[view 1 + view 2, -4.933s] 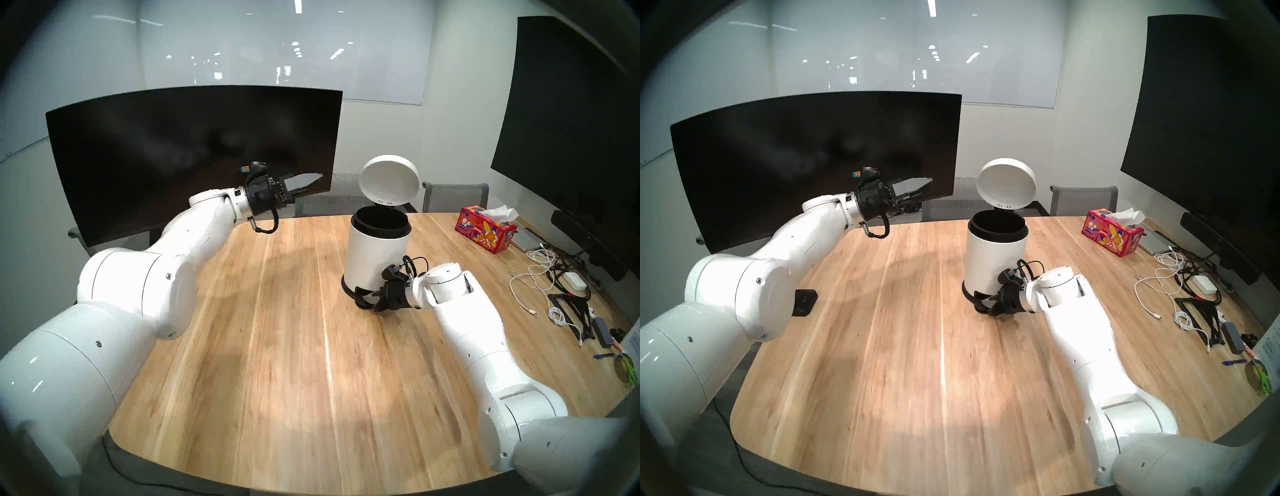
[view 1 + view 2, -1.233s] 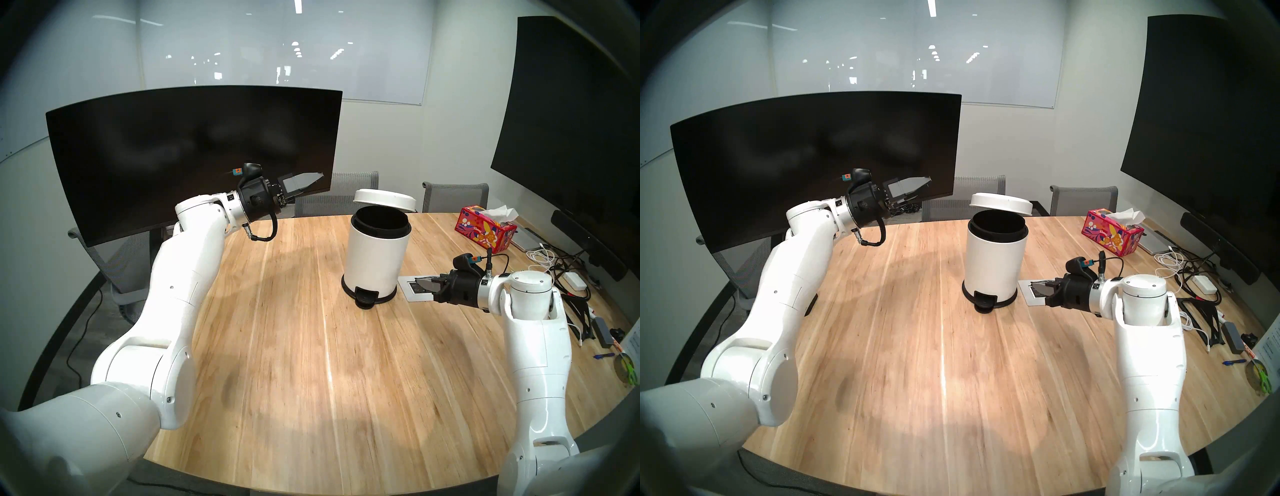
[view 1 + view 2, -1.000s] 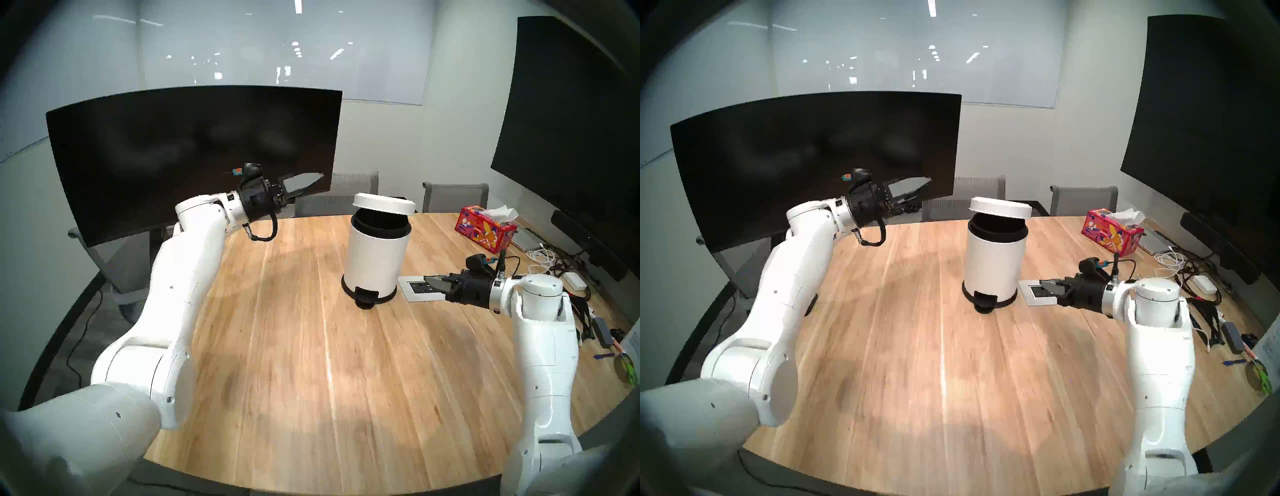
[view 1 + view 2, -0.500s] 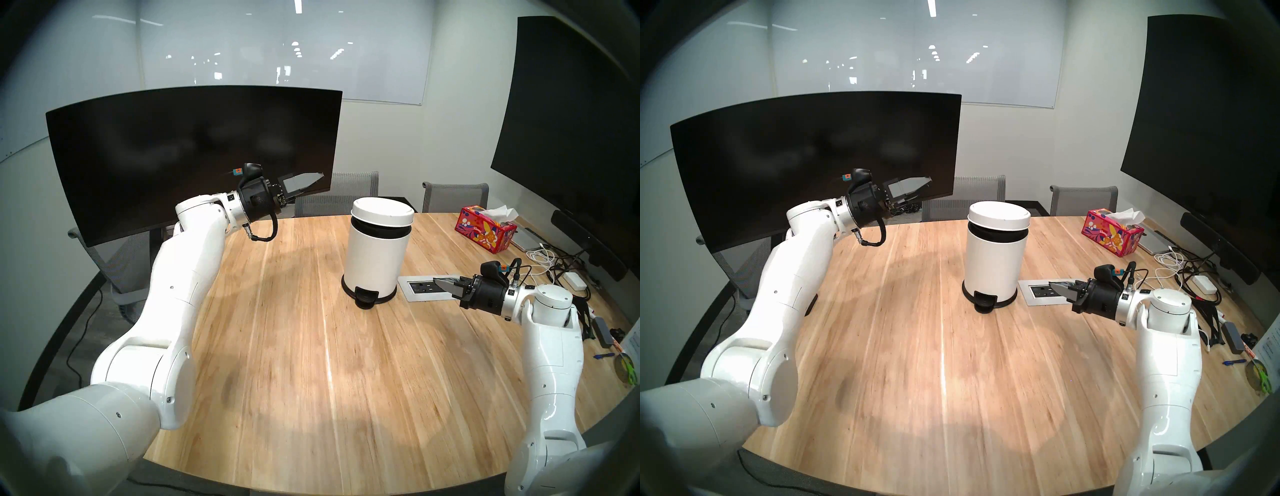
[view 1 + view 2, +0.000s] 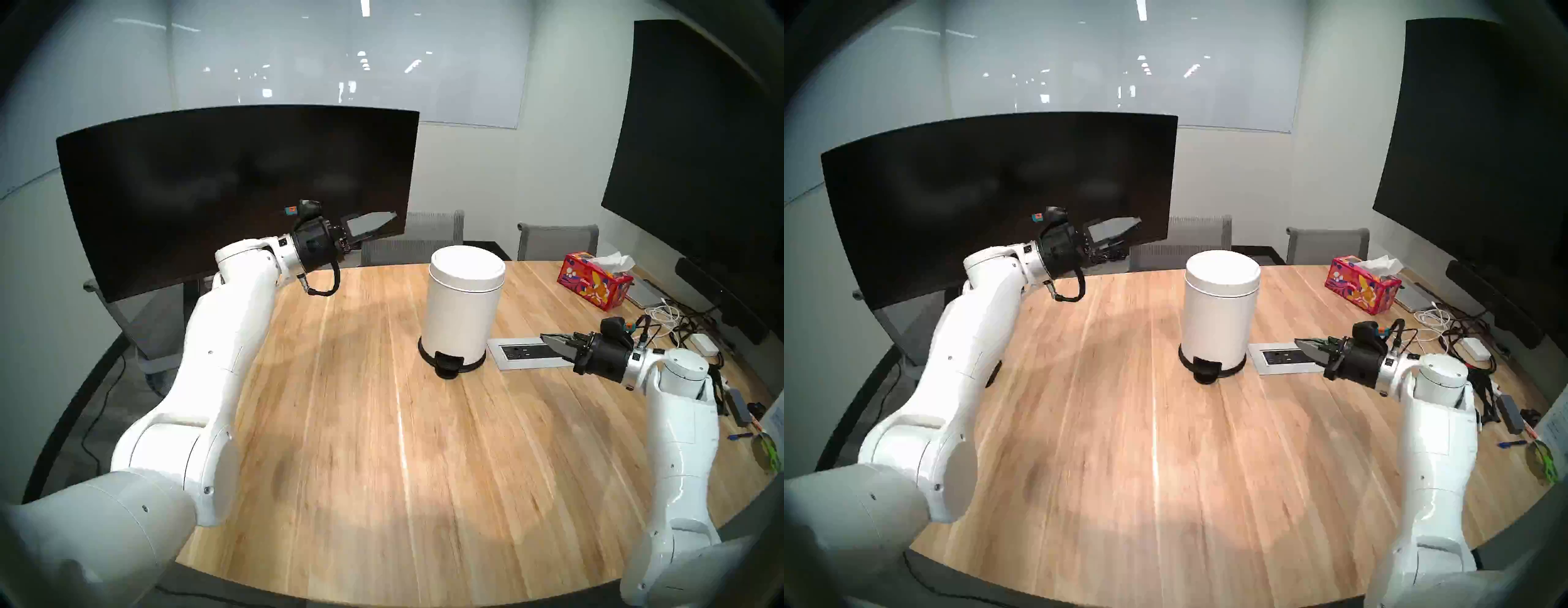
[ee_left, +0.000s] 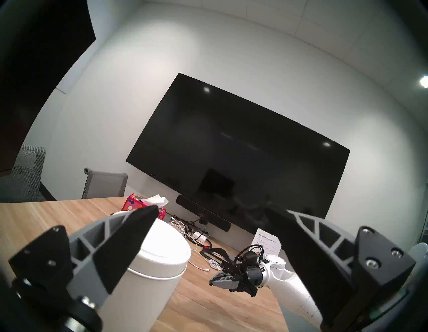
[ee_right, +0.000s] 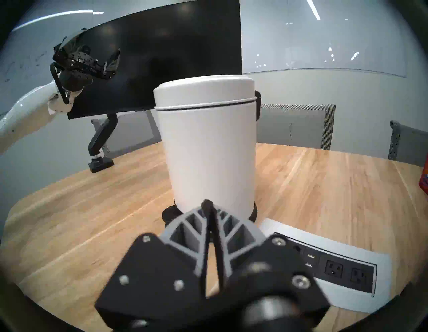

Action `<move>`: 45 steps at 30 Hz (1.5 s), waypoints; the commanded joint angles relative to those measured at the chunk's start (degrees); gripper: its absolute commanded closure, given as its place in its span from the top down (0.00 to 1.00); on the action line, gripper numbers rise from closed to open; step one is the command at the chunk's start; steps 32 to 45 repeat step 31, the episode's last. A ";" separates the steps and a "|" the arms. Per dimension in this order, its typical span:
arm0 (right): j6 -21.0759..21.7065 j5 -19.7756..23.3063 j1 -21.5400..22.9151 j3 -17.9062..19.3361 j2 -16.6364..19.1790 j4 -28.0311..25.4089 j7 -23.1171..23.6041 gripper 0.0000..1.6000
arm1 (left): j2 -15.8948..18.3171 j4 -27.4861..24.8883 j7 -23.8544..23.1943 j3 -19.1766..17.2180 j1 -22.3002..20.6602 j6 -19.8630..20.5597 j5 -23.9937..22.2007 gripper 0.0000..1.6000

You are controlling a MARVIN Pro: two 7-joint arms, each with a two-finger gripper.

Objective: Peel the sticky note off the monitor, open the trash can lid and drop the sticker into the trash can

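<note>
Your two head views look down from above the table's (image 5: 382, 424) near edge toward the far wall, almost the same picture, both taking in the monitor (image 5: 237, 178), bin (image 5: 462, 310) and whole tabletop. Your left wrist view sits high by the far left edge, tilted, facing right across the bin's lid (image 6: 162, 250) to the wall display (image 6: 238, 157). Your right wrist view sits low, close to the bin (image 7: 208, 148), facing the monitor (image 7: 176, 46).
</note>
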 commanded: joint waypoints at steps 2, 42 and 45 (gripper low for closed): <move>-0.81 0.62 1.78 0.23 0.19 -0.55 0.27 0.31 | 0.19 -0.98 -1.83 0.14 -1.07 0.08 -0.64 1.00; -0.99 0.05 2.05 0.67 -0.15 -0.40 0.80 0.31 | 0.31 -0.94 -1.83 0.33 -1.10 0.01 -0.85 1.00; -0.99 0.05 2.05 0.67 -0.15 -0.40 0.80 0.31 | 0.31 -0.94 -1.83 0.33 -1.10 0.01 -0.85 1.00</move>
